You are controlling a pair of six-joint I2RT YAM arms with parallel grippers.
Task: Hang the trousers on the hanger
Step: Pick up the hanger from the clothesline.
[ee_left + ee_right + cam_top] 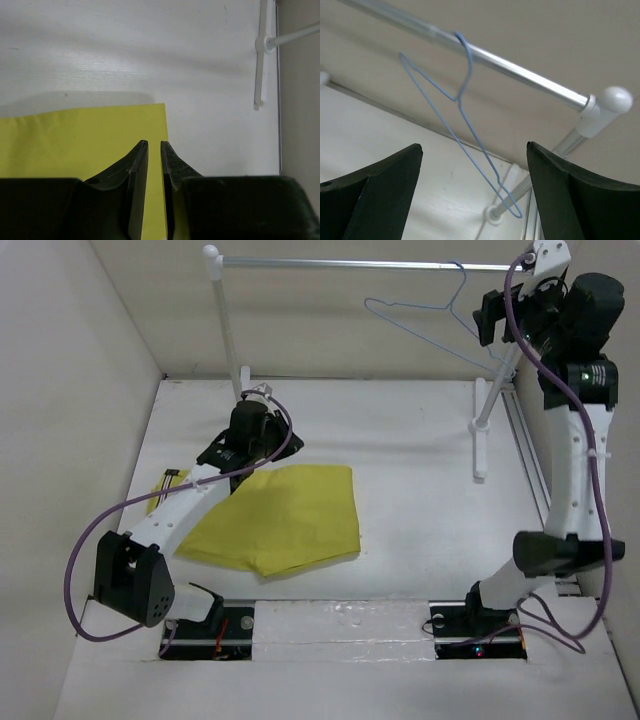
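Left gripper [154, 144], jaws almost pressed together, sits over the trousers [285, 520] (lying flat) with no cloth visibly pinched. Right gripper [474, 147], spread wide, faces the hanger [457, 99] on its rail [520, 75]. Neither the trousers nor the hanger is in hand yet.

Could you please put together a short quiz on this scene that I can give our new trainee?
1. True or false: the hanger hangs by its hook from the rail.
2. Where are the trousers? A: on the hanger. B: folded flat on the table. C: draped over the rail.
3. Fill in the gap: the right gripper, raised near the hanger, has its jaws ___ with nothing between them.

Key: 1 true; 2 B; 3 open.
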